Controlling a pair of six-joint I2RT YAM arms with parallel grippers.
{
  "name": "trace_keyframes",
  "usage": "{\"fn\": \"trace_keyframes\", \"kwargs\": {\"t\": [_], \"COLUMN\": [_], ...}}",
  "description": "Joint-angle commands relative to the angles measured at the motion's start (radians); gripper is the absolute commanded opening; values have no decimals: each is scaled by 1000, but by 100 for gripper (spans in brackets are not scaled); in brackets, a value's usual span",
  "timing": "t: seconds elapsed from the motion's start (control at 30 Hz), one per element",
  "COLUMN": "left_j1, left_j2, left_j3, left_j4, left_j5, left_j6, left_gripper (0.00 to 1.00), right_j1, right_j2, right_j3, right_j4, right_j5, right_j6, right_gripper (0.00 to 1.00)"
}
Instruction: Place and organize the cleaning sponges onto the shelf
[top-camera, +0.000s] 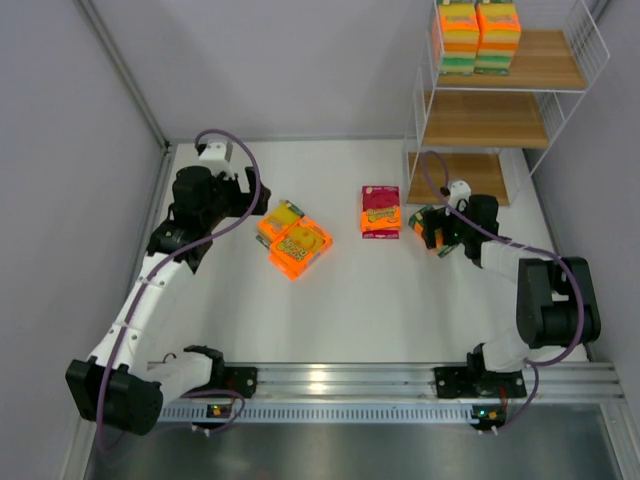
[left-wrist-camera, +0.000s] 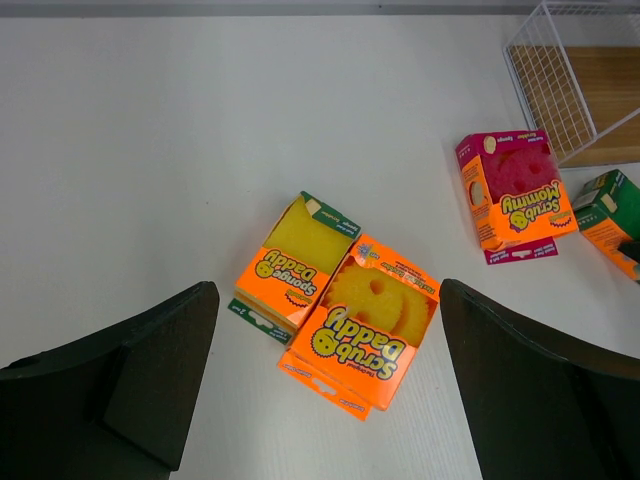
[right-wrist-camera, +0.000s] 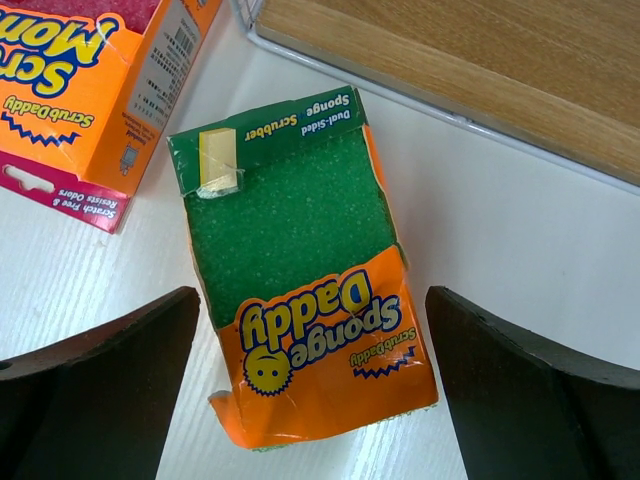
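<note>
Top external view: the left claw (top-camera: 258, 207) is open, its jaws spread wide and empty. It is poised just beside a pair of orange plastic-wrapped rectangular sponge packs (top-camera: 293, 238), which lie flat and touching on the white surface (top-camera: 350, 300); this position suits an approach to either pack. In the left wrist view, the left-hand pack (left-wrist-camera: 295, 262) shows a yellow sponge with a green edge and reads "Sponge Daddy". The right-hand pack (left-wrist-camera: 365, 328) shows a smiling yellow face and reads "Scrub Daddy". Further right, well apart from the pair, lies a magenta-topped orange pack (top-camera: 380, 210) labelled "Scrub Mommy"; "Scratch Free & Resists Odors" is legible on its side in the right wrist view. Next comes a green-faced sponge pack with an orange lower band (right-wrist-camera: 290, 270), printed "Sponge Daddy" and "Dual-Sided Sponge", flat on the surface near the foot of the shelf. The right claw (top-camera: 434, 230) is open, one jaw on each side of this pack and not closed on it, which is judged to be the pick-up step for this item. At far right stands the three-tier shelf of light wooden boards in a white wire frame (top-camera: 490, 120). Its top board carries two neat stacks of orange, yellow and green packs (top-camera: 477, 35), side by side at the left end, leaving room to align further packs alongside. No packs are seen on the visible parts of the two lower boards.
</note>
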Motion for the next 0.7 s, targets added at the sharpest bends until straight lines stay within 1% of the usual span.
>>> {"fn": "trace_keyframes", "kwargs": {"t": [0.0,0.1,0.13,0.2,0.23,0.3,0.43,0.47,0.5,0.6,0.63,0.67], "left_j1": [-4,-4,-4,-4,-4,-4,-4,-4,-4,-4,-4,-4], "left_j2": [-7,-14,-15,-18,-20,-23,-30,-32,-35,-40,-43,-40], "left_j3": [-8,-8,-9,-9,-9,-8,-9,-9,-9,-12,-11,-12], "left_j4": [31,32,31,32,34,32,32,34,32,32,32,32], "left_j5": [-3,-7,-9,-11,-9,-4,-7,-11,-12,-14,-14,-15], "left_j6": [19,20,20,20,19,19,19,19,19,20,20,20], "left_gripper": [98,98,98,98,98,98,98,98,98,98,98,98], "right_j1": [-17,-15,-15,-14,-14,-14,-15,-15,-15,-15,-15,-15], "right_j2": [1,7,6,-2,-8,-14,-19,-25,-52,-105,-134,-143], "right_j3": [35,30,29,21,18,13,4,1,-3,-46,-65,-66], "right_j4": [-11,-25,-28,-35,-35,-32,-19,-13,-3,79,102,125], "right_j5": [10,2,2,16,36,48,109,113,119,143,143,154], "right_j6": [14,22,25,32,39,52,108,144,164,265,285,284], "right_gripper": [98,93,89,86,82,77,73,72,70,65,65,69]}}
